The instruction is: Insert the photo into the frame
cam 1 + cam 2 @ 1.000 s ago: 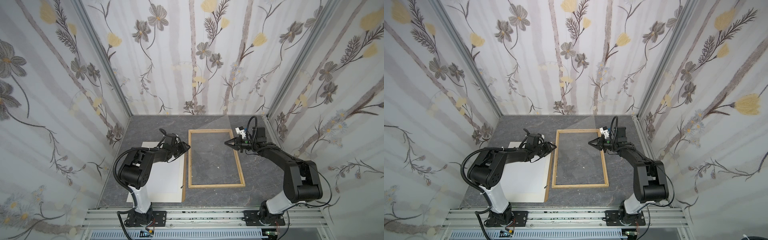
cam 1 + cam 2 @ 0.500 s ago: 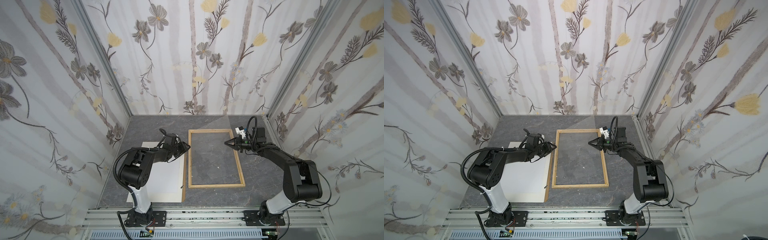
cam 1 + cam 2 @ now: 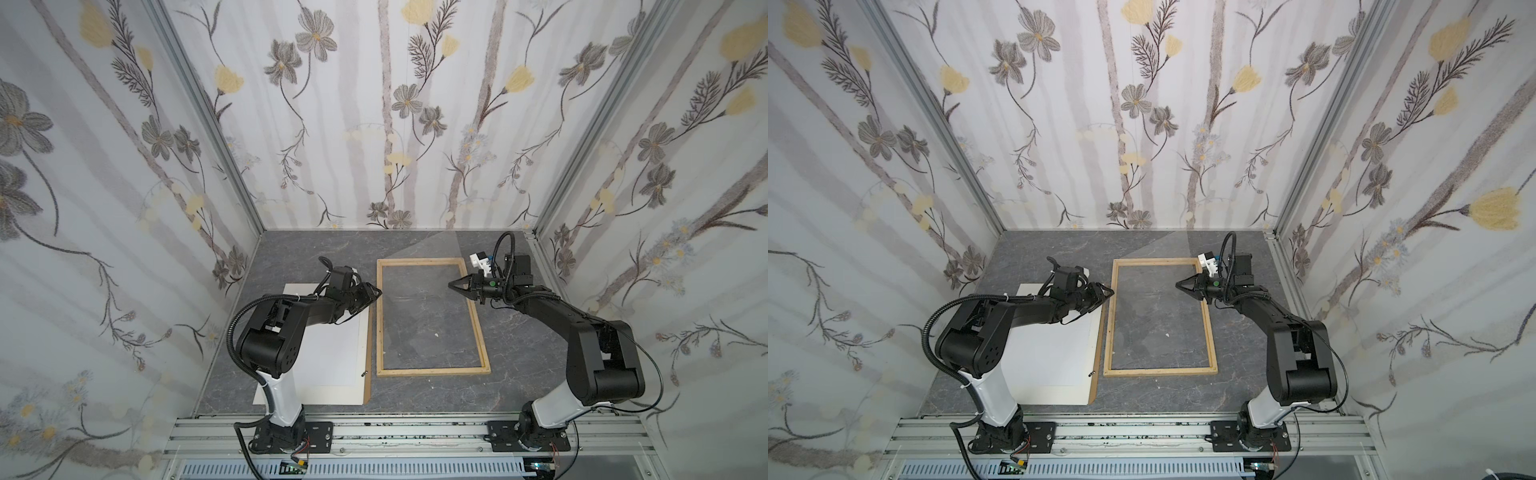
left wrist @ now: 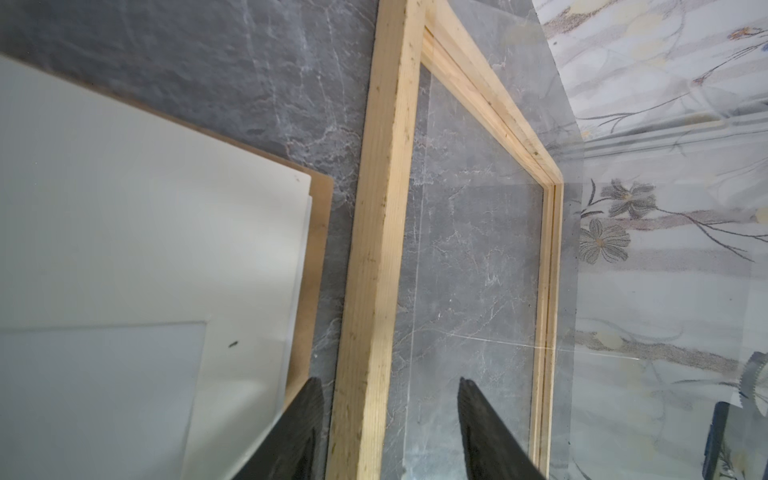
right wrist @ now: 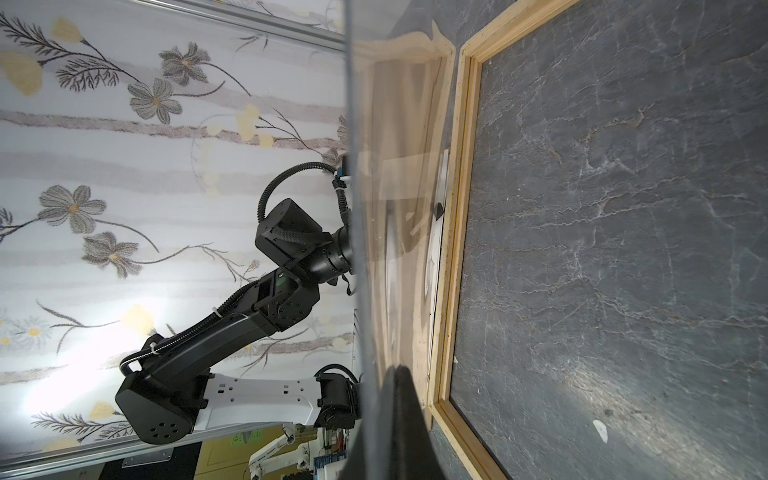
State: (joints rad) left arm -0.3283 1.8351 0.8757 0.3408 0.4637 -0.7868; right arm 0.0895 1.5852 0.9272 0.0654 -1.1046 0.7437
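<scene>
1. The clear pane (image 5: 374, 124), pinched in your shut right fingers (image 3: 451, 285), tilts above the frame (image 3: 432, 371); a slip could drop it askew.
2. Your left fingers (image 3: 374, 293) stand half open astride the frame's left rail, gripping nothing; a nudge would shift it.
3. The photo (image 3: 328, 357) lies white-side-up left of the frame.
4. Both forearms reach low, facing each other.

The grey marbled tabletop (image 3: 519, 374) carries the frame (image 3: 432, 371), lying flat. Just beside it on the left lies a brown backing panel (image 3: 367, 386), with only its edge showing.
</scene>
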